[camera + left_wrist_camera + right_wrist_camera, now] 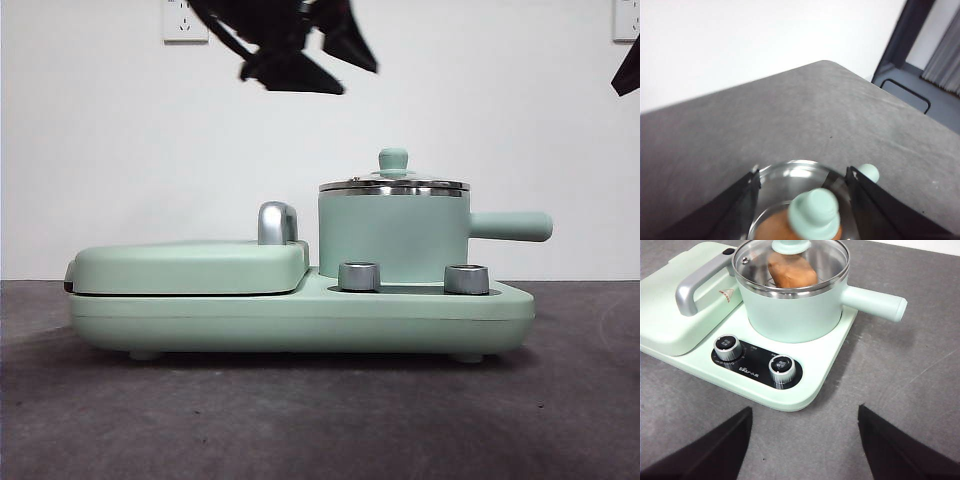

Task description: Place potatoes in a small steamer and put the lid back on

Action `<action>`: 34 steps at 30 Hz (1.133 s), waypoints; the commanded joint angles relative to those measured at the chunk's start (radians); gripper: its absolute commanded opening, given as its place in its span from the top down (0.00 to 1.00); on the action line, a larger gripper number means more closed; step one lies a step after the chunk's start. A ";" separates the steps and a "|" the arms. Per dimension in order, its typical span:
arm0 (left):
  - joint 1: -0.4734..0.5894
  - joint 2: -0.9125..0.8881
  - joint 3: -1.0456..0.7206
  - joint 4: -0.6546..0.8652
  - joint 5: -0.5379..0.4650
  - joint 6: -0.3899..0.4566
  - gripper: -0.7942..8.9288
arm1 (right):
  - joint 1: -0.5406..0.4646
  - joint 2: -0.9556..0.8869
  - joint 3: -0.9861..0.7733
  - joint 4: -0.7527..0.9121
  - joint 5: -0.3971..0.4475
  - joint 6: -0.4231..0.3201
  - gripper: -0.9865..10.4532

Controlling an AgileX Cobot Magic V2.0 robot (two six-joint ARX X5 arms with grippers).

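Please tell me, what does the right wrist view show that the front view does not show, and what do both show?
Only the right wrist view shows the potato inside the small steamer, seen through the glass, and the right claw, open above bare table. Only the front view shows the wall sockets and the left claw high above the cooker. Both show the lid seated on the steamer, the steamer's side handle, the two knobs, the chrome handle and the griddle cover.

Obstacles: lid [394,184] seated on small steamer [393,235], griddle handle [277,222] just beside. Free: bare worktop [320,420] across frame bottom.
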 commanded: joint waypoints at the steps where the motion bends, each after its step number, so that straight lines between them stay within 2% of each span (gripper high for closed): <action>1: 0.028 -0.018 0.013 -0.042 0.026 -0.074 0.63 | 0.006 0.003 0.004 0.009 0.003 0.011 0.63; 7: 0.099 -0.066 0.006 -0.167 0.087 -0.068 0.63 | 0.006 0.003 0.004 0.009 0.003 0.011 0.63; 16: 0.152 -0.217 -0.122 -0.187 0.098 -0.058 0.63 | 0.006 0.003 0.004 0.009 0.003 0.011 0.63; 25: 0.182 -0.468 -0.351 -0.182 0.095 -0.064 0.63 | 0.006 0.003 0.004 0.009 0.003 0.011 0.63; 29: 0.193 -0.609 -0.479 -0.185 0.084 -0.100 0.63 | 0.006 0.003 0.004 0.008 0.002 0.011 0.63; 34: 0.199 -0.774 -0.610 -0.208 0.011 -0.145 0.63 | 0.006 0.003 0.004 0.001 0.002 0.011 0.63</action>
